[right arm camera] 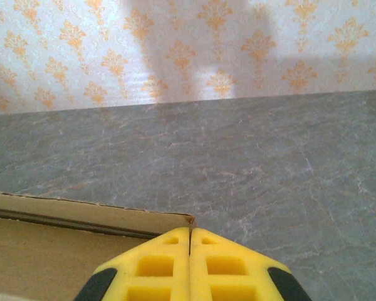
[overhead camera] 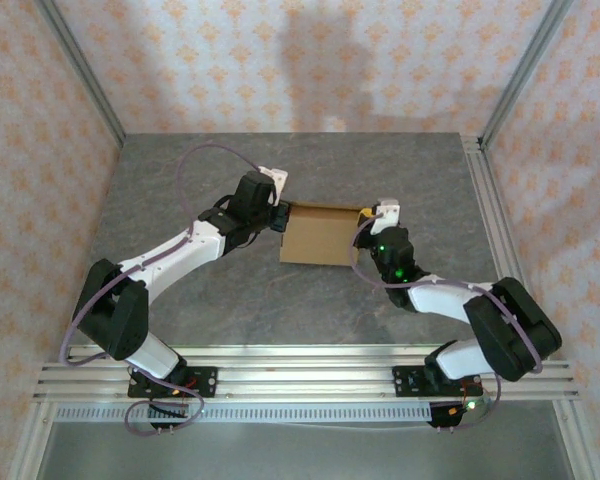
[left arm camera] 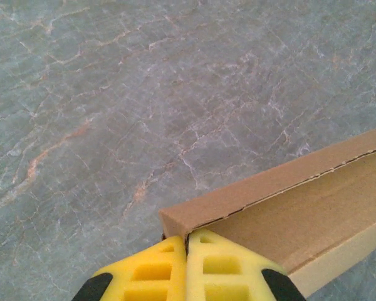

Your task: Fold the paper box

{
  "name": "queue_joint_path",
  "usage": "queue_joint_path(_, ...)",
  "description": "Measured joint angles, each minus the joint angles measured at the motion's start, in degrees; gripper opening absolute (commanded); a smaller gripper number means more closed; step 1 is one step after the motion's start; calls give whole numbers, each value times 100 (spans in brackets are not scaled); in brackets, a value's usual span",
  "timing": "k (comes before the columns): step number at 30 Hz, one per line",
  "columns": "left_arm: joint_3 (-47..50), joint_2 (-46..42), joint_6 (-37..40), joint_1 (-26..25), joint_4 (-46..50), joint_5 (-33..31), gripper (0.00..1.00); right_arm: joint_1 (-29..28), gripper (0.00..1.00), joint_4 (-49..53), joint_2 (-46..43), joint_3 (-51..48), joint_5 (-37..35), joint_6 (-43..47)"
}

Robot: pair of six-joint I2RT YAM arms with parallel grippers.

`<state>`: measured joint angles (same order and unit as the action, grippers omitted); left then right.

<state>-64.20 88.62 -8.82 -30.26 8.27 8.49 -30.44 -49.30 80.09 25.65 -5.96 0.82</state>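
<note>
From above, the box [overhead camera: 318, 235] lies mid-table [overhead camera: 280, 310], with my left gripper [overhead camera: 280, 215] at its far left corner and my right gripper [overhead camera: 370, 222] at its far right corner.

At my left wrist, the yellow fingers [left arm camera: 153, 273] are pressed together with nothing seen between them, their tips touching the box's corner [left arm camera: 194, 213].

At my right wrist, the fingers [right arm camera: 222, 266] are likewise closed tight, tips right at the corner of the box wall [right arm camera: 81, 210].
</note>
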Motion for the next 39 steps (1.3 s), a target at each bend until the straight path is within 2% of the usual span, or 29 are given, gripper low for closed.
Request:
queue_joint_path(10,114,177,219,9,-520,-199,0,63,0,-636,520,393,-203,442)
queue_joint_path(28,498,455,225,42,-1657,-323,0,66,1,-1521,953,107,-313,476)
queue_joint_path(30,579,455,225,37,-1773,-341,0,66,9,-1523,944,94,-306,452)
queue_joint_path(34,664,455,278,-48,-1932,-472,0,59,34,-1388,815,85,-136,398)
queue_joint_path(39,737,483,625,-439,-2059,-1021,0,59,52,-1252,579,-2,-66,385)
